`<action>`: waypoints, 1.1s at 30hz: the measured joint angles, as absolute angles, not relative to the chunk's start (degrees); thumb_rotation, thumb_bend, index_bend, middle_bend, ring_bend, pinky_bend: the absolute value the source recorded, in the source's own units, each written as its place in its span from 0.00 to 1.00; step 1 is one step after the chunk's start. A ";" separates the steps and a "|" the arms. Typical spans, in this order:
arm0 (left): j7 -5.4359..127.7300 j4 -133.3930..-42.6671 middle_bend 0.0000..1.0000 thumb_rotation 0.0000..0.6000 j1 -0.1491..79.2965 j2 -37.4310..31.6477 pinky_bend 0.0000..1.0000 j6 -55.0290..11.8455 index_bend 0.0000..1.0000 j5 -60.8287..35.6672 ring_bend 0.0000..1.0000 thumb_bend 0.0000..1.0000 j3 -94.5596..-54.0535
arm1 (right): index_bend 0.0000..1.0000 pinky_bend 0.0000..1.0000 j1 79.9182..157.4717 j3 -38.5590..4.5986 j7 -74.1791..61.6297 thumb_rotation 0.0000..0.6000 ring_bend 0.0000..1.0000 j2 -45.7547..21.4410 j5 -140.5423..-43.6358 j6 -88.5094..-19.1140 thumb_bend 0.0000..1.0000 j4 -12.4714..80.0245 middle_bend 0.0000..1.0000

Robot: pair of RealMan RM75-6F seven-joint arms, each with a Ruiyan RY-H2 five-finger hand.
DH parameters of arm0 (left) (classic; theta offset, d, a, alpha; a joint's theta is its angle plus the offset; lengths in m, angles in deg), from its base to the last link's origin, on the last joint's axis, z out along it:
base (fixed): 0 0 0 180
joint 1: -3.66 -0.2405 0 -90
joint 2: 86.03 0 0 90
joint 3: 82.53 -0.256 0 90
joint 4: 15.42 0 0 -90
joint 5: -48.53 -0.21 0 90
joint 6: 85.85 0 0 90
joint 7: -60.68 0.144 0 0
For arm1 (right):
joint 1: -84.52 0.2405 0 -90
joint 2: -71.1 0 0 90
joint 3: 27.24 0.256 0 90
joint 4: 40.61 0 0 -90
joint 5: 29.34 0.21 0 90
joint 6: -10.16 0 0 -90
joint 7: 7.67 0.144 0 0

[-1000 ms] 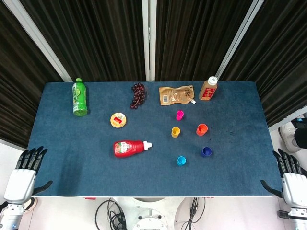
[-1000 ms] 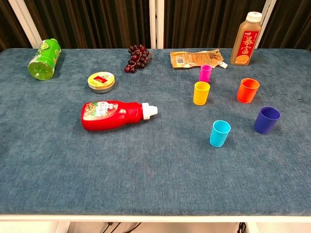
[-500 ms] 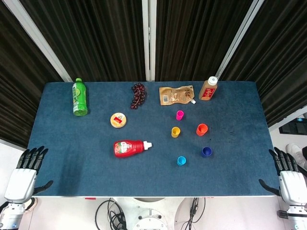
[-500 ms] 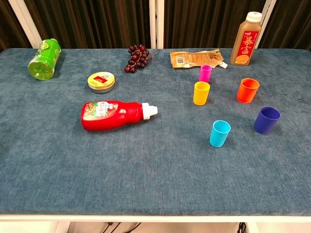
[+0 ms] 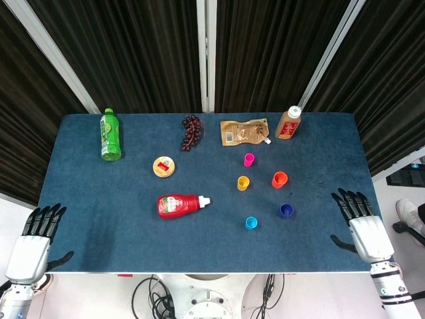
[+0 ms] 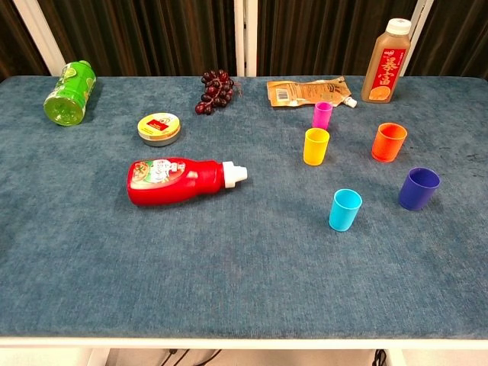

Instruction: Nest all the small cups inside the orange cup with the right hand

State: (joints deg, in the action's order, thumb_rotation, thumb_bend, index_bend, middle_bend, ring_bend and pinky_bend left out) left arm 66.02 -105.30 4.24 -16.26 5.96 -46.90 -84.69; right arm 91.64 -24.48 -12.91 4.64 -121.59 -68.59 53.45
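The right robot hand (image 5: 362, 222) hovers empty, fingers spread, over the surface's (image 5: 99, 199) edge. The orange cup (image 5: 279, 179) stands ahead to its left; best grab the nearest blue cup (image 5: 286, 211) first, upright.

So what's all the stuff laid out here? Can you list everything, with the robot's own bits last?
table: 1, blue cloth top
orange cup: 1, right side, upright
small cups: 4, pink, yellow, light blue, dark blue, all upright near the orange one
green bottle: 1, far left, lying down
grapes: 1 bunch, dark, far middle
round tin: 1, left of centre
red bottle: 1, lying, centre
brown pouch: 1, far side, flat
juice bottle: 1, orange-brown, far right, standing
left hand: open, off the near left corner
right hand: open, over the near right edge
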 measured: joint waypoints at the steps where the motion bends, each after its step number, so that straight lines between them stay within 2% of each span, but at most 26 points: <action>1: 66.04 -105.30 0.00 1.00 4.20 -16.24 0.00 5.99 0.01 -46.92 0.00 0.10 -84.73 | 0.00 0.00 92.45 -24.25 -14.43 1.00 0.00 4.64 -121.32 -67.28 0.11 54.09 0.00; 8: 65.51 -104.59 0.00 1.00 3.91 -15.77 0.00 5.94 0.01 -46.59 0.00 0.10 -84.89 | 0.00 0.00 97.08 -23.24 -23.27 1.00 0.00 2.09 -115.98 -58.69 0.12 56.28 0.00; 15: 64.89 -104.32 0.00 1.00 3.94 -15.89 0.00 5.62 0.01 -46.30 0.00 0.10 -84.88 | 0.00 0.00 99.63 -22.94 -30.85 1.00 0.01 -3.20 -111.13 -55.56 0.15 56.40 0.01; 19: 64.81 -104.33 0.00 1.00 3.86 -15.90 0.00 5.89 0.01 -46.45 0.00 0.10 -84.89 | 0.00 0.00 100.85 -22.30 -33.87 1.00 0.07 -6.11 -107.18 -54.42 0.16 55.33 0.05; 22: 64.59 -104.20 0.00 1.00 3.67 -15.85 0.00 6.07 0.01 -46.42 0.00 0.10 -84.95 | 0.00 0.04 101.84 -21.64 -34.84 1.00 0.11 -7.79 -105.21 -53.92 0.17 54.42 0.07; 26: 64.40 -103.91 0.00 1.00 3.57 -15.70 0.00 6.02 0.01 -46.27 0.00 0.10 -84.99 | 0.07 0.14 102.59 -20.98 -35.78 1.00 0.19 -9.42 -104.30 -54.63 0.21 53.32 0.15; 33: 64.29 -103.92 0.00 1.00 3.63 -15.77 0.00 5.94 0.01 -46.20 0.00 0.10 -84.86 | 0.15 0.18 104.02 -20.59 -37.55 1.00 0.23 -11.69 -102.14 -54.57 0.23 51.78 0.23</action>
